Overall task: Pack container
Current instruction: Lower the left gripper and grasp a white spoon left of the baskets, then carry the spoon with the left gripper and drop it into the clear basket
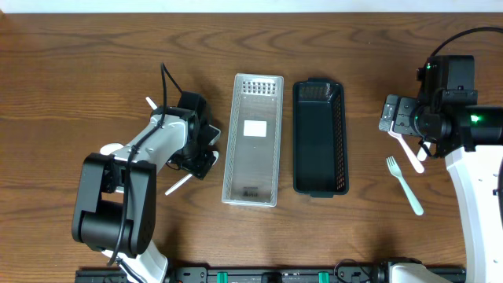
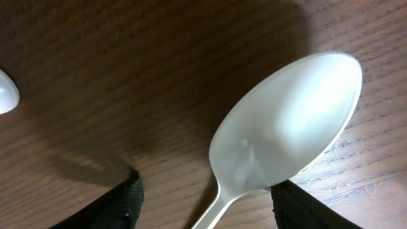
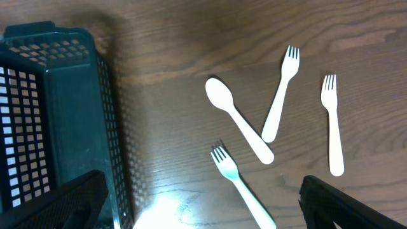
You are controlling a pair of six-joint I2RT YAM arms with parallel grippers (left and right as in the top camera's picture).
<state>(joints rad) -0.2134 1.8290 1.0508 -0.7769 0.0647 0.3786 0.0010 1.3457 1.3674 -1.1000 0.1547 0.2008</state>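
Observation:
A white plastic spoon (image 2: 286, 127) lies on the wood table, its handle running down between the two open fingers of my left gripper (image 2: 203, 213). In the overhead view the left gripper (image 1: 201, 149) sits low over white cutlery just left of the white mesh basket (image 1: 251, 185). A dark green mesh basket (image 1: 318, 185) stands beside it. My right gripper (image 3: 203, 213) is open and empty, hovering above a white fork (image 3: 241, 184). A spoon (image 3: 238, 121) and two more forks (image 3: 280, 95) (image 3: 332, 124) lie beyond it. The right gripper (image 1: 413, 126) is right of the green basket (image 3: 57, 108).
Both baskets look empty; the white one has a white label on its floor. A white fork (image 1: 405, 185) lies on the table at the right. Another white utensil tip (image 2: 6, 92) shows at the left wrist view's edge. Handles (image 1: 179, 184) stick out under the left arm.

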